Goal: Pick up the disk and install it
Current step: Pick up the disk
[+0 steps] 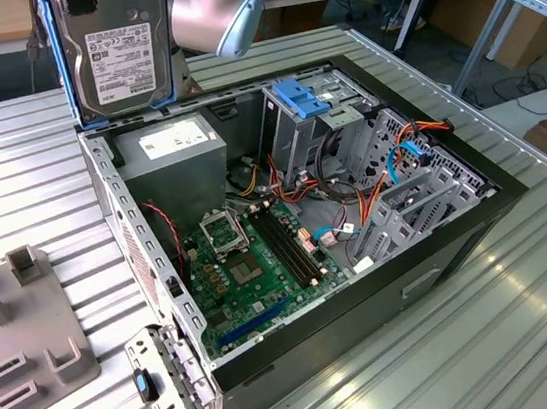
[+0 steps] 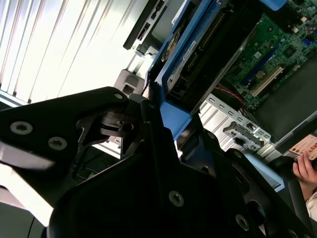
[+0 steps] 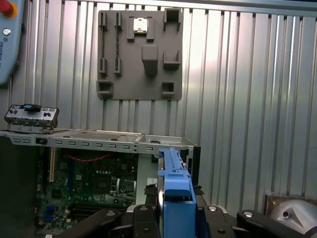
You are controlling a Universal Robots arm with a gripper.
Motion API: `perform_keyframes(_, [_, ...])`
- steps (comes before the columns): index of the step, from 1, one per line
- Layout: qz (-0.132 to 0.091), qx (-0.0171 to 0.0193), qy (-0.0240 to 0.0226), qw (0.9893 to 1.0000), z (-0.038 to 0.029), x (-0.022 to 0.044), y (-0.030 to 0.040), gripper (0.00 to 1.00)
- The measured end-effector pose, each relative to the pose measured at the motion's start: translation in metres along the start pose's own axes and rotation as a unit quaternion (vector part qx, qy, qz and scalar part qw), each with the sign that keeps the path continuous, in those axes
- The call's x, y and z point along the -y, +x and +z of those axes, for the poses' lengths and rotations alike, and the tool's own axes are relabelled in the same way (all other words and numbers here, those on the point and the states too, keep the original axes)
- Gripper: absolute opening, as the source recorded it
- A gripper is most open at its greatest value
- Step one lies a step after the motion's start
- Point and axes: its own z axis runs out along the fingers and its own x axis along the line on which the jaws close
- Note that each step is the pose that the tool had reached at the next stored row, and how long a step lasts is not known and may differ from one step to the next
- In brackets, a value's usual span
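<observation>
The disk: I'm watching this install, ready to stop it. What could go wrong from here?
The disk hangs upright above the case's rim, held by the gripper at its blue carrier. A slip might drop it onto the power-supply box or the motherboard. The loose cables beside the drive cage could snag it.

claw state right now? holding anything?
Claw: closed, holding the disk.
</observation>
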Motion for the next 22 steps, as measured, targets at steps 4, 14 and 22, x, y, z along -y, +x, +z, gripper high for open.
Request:
perform_keyframes(4, [0.0,0.0,0.0,1.0,0.0,0.0033,0.0002,0.37])
perform_keyframes(14, [0.0,0.0,0.0,1.0,0.0,0.0073,0.0004,0.37])
perform_keyframes(22, [0.0,-0.0001,-0.0001,1.0,-0.0001,0.0141,0.0008,0.37])
